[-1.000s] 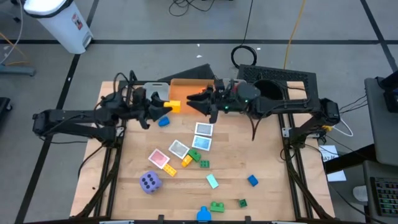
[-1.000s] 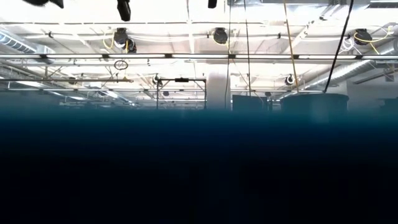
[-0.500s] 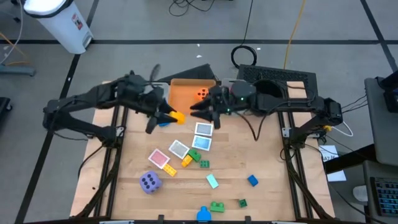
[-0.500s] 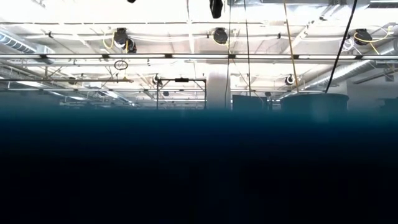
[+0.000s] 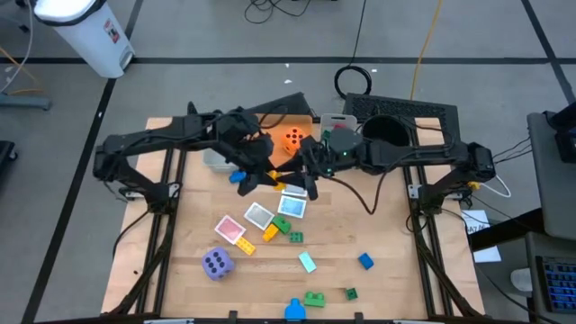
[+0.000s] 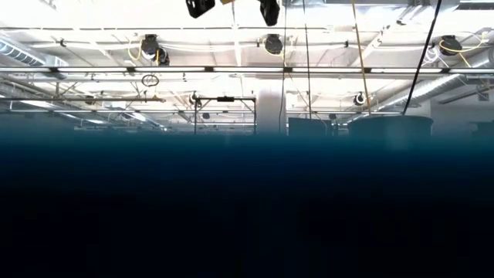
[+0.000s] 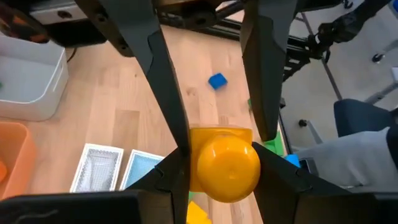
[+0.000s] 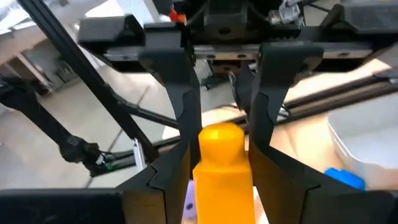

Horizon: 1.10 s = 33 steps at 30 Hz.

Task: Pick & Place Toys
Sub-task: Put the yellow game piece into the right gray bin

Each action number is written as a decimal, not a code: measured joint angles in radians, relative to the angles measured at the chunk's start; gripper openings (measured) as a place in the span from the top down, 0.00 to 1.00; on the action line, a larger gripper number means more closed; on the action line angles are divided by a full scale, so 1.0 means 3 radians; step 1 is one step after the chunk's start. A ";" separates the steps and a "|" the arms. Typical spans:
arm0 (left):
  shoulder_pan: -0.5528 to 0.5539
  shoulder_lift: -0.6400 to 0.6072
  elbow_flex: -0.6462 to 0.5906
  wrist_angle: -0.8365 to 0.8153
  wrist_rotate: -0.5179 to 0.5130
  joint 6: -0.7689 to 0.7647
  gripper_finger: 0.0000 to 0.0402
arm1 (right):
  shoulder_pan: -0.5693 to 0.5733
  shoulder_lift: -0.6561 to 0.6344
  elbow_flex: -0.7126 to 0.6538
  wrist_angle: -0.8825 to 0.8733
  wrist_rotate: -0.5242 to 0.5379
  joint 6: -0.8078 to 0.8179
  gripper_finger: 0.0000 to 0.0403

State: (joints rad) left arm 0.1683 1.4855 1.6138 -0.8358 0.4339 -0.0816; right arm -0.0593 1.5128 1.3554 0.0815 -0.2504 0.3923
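Above the middle of the tabletop [image 5: 378, 225], just in front of the orange bin [image 5: 263, 133], the left pincer [image 7: 221, 149] and right pincer [image 8: 221, 143] meet at one yellow brick [image 7: 224, 162]. The left arm's fingers are pressed against the brick's opposite sides, while the right arm's fingers stand part open around it, not yet closed. In the left wrist view its round stud faces the camera. In the right wrist view the brick's long axis runs away from the lens, stud at the far end. From above the arms mostly hide it. That view alone shows the orange die [image 5: 292, 137] lying in the orange bin, pips up, and the purple die [image 5: 217, 263] near the tabletop's front left.
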 joint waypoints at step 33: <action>0.0091 -0.0096 0.0000 0.0001 -0.0145 0.0067 0.66 | 0.0001 0.0007 -0.0002 -0.0580 0.0230 -0.0225 0.61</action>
State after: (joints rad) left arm 0.1955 1.4567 1.6138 -0.8356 0.3906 -0.0616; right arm -0.0590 1.5151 1.3548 -0.0926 -0.1814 0.3248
